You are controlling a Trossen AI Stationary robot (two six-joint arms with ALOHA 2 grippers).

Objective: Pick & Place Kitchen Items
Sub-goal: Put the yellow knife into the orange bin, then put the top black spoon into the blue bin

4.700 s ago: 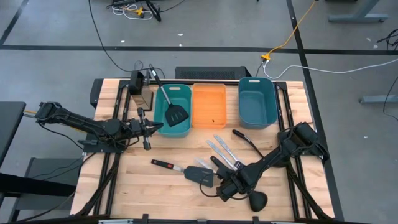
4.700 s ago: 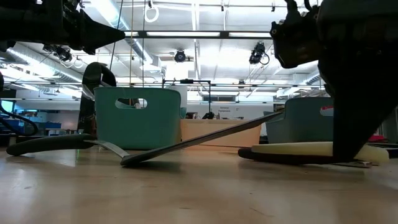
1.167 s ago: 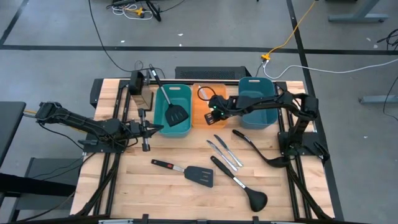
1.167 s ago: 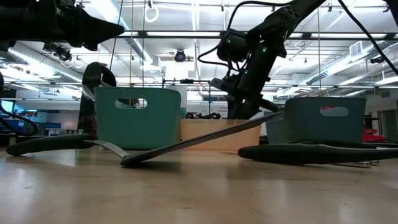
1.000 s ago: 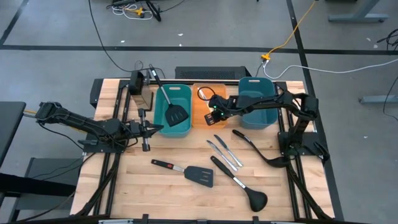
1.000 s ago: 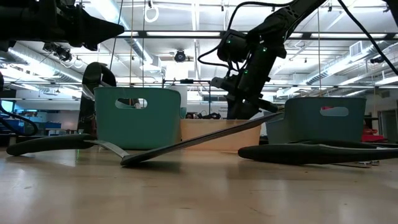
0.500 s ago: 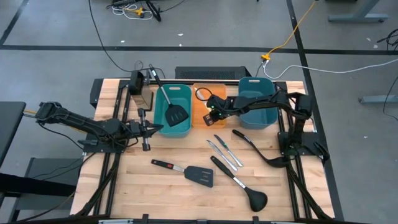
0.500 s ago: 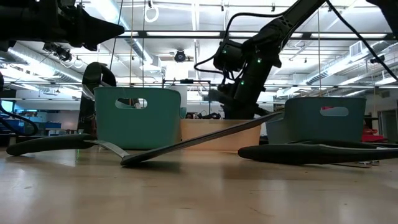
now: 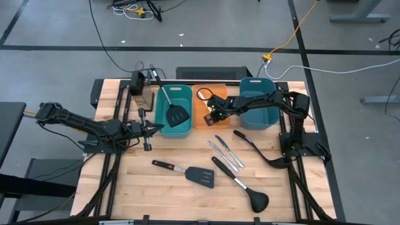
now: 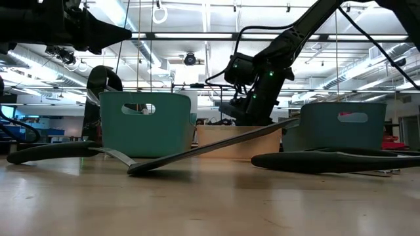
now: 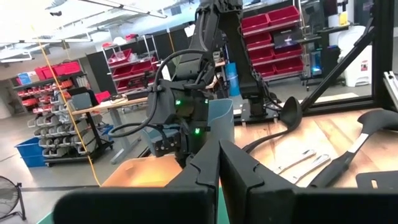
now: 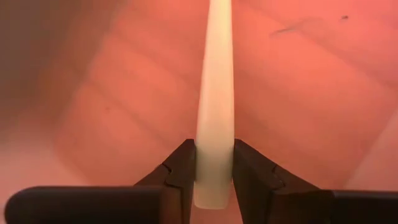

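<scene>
No legible labels seen; right pincer (image 12: 214,171) clamped on the pale stick (image 12: 215,106), inside the orange bin (image 9: 210,106) between two teal bins (image 9: 259,103); left pincer (image 9: 149,130) shut, empty, beside the left bin; spatula (image 9: 194,174), knives (image 9: 226,153), ladle (image 9: 245,187) lie spread on the open worktop (image 9: 162,194).

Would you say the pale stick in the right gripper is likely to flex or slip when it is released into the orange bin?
Pale stick looks straight and unbent, so probably stiff. Its smooth surface might slip between the right gripper fingers.
</scene>
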